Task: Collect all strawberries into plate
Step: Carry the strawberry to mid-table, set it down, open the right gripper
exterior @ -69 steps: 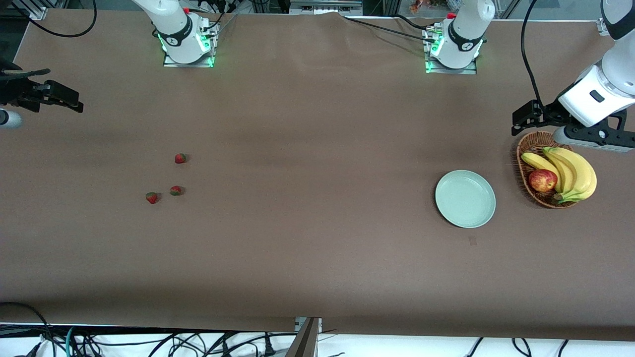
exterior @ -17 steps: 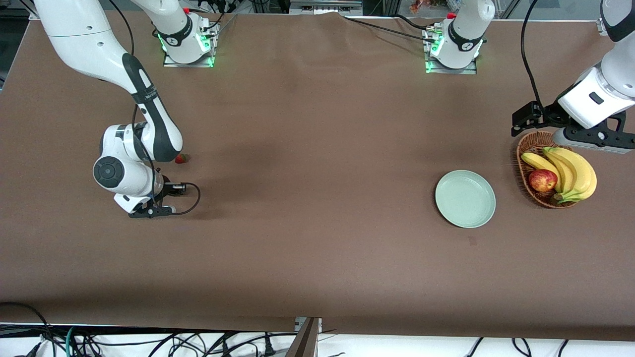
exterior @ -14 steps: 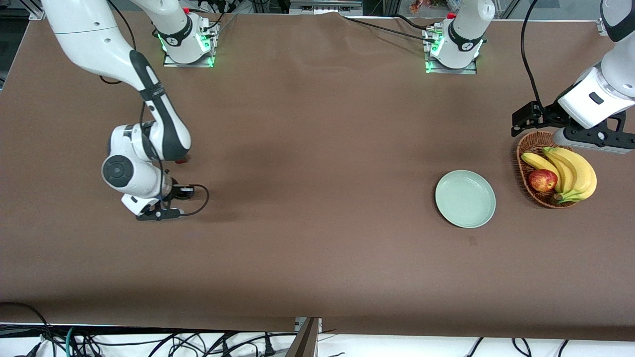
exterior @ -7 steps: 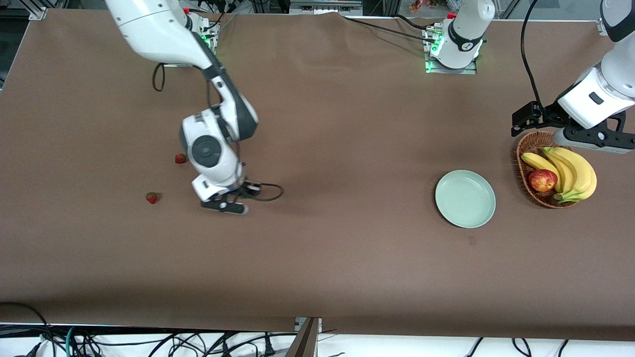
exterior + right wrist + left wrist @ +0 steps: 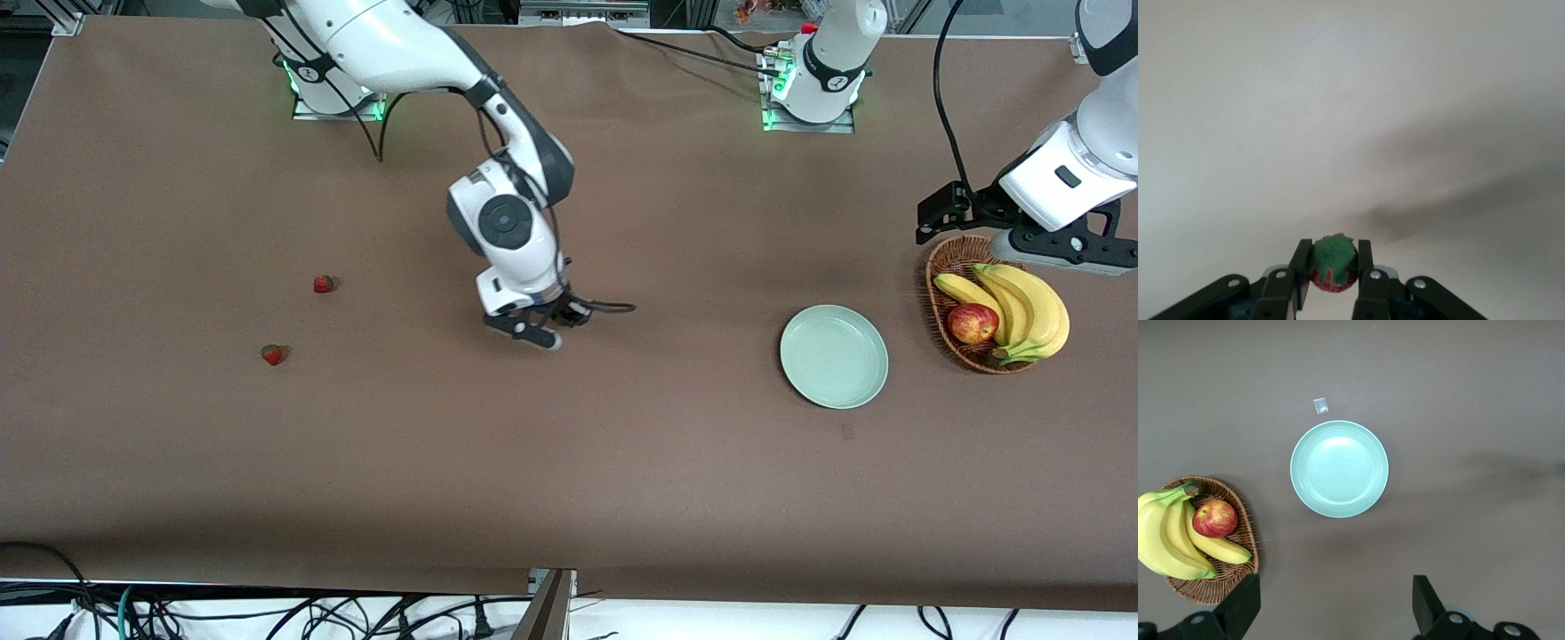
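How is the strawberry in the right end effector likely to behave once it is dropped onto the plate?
The held strawberry looks small and rounded, so it may roll a little on the smooth plate. The plate's raised rim should probably stop it. Pinched in the right end effector, it seems light and possibly soft.

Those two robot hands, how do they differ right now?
The right gripper is shut on a strawberry, over bare table; the left gripper is open and holds nothing. The right one is over mid-table; the left waits above the fruit basket. Both have dark two-finger jaws.
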